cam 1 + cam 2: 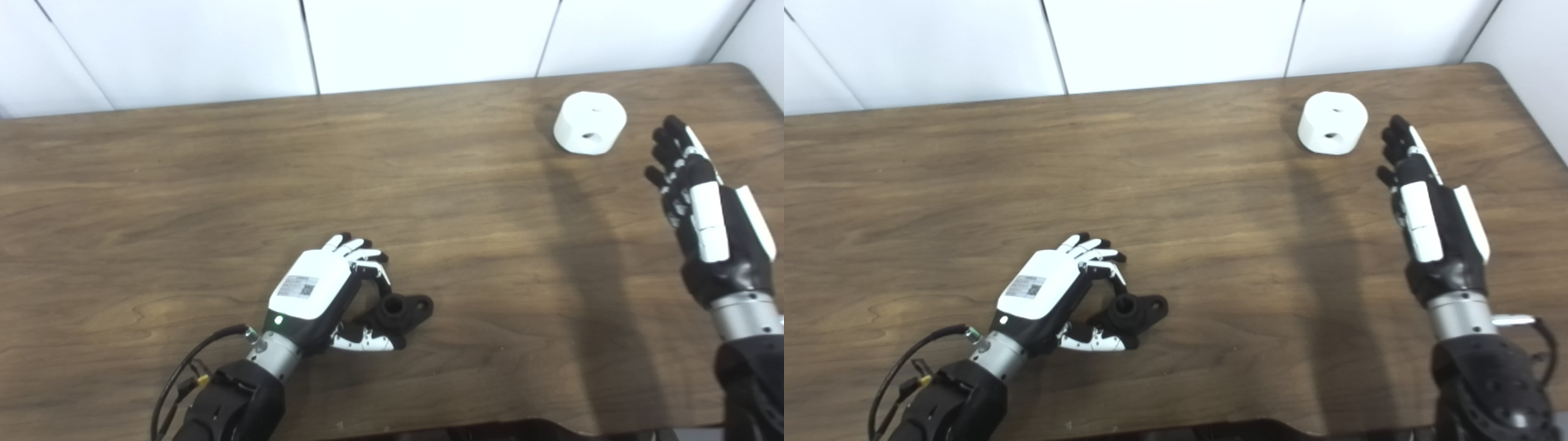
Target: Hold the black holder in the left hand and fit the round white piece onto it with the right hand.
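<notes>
The black holder [402,310] lies on the wooden table [184,196] near the front, left of centre; it is a short tube on a flat lobed base. My left hand [327,294] is cupped around its left side. The thumb [365,340] lies along the holder's near edge, and the index fingertip meets its far side, so the hand grips it between them. The round white piece [590,122], a thick disc with small holes, sits at the back right. My right hand [704,202] is open with fingers straight, empty, to the right of and nearer than the white piece.
A white panelled wall [429,37] runs behind the table's far edge. The table's right corner [744,70] is rounded, close to the white piece. A black cable [184,367] loops at my left wrist near the front edge.
</notes>
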Robot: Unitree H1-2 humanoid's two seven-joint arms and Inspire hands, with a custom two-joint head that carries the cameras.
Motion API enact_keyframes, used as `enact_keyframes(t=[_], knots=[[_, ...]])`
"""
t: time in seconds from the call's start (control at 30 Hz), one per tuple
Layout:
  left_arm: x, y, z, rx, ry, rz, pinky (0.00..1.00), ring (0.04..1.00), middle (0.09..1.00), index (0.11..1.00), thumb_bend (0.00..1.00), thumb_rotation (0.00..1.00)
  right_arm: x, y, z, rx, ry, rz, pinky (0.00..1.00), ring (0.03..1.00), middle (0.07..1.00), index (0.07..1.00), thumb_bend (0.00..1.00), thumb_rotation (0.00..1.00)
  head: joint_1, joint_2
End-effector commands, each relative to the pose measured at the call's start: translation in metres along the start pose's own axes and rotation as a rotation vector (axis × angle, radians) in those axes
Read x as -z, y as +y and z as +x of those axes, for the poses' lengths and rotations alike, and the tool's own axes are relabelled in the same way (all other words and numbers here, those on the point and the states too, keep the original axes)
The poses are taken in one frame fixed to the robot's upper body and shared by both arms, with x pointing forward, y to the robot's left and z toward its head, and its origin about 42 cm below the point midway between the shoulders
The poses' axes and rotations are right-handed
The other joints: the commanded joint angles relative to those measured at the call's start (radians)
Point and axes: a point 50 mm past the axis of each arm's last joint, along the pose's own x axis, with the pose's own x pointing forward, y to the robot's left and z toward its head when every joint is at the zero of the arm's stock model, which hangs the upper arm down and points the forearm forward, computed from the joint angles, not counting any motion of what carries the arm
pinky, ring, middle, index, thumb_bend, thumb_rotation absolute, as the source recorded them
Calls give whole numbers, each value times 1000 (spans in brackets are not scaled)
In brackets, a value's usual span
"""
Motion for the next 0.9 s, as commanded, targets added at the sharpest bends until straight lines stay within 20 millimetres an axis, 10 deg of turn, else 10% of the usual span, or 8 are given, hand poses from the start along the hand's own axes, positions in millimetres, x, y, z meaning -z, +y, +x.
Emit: enact_keyframes(t=[0.0,0.53,0.87], knots=[[15,-25,-8,126,72,34,969,907,817,489,523,67,-15,-10,10,29,-65,-62,953,988,964,969,646,874,-1,1],[19,-31,-10,122,67,14,947,909,812,489,523,65,-57,-56,87,25,-175,-458,933,950,945,948,590,645,-23,-32],[23,-37,-13,126,67,23,943,909,813,489,522,65,-61,-51,128,-15,-106,-641,797,895,909,912,796,382,-45,-65]])
